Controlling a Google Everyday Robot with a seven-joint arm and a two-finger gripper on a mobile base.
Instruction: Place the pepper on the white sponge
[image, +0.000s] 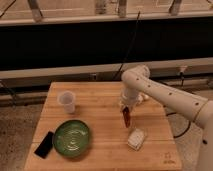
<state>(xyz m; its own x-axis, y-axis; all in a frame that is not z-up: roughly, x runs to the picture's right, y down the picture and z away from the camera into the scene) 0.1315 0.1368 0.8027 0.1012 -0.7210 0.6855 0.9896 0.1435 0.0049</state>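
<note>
The pincer (126, 108) hangs over the right half of the wooden surface (102, 117), clamped on the upper end of the pepper (127, 120). The pepper dangles upright, point down, with its tip near the far side of the white sponge (136, 138) but not on it. The sponge lies toward the front right corner. 1 green plate (72, 138) sits near the front left corner, with a black phone (44, 144) by the left edge and a translucent cup (66, 101) toward the far left corner.
</note>
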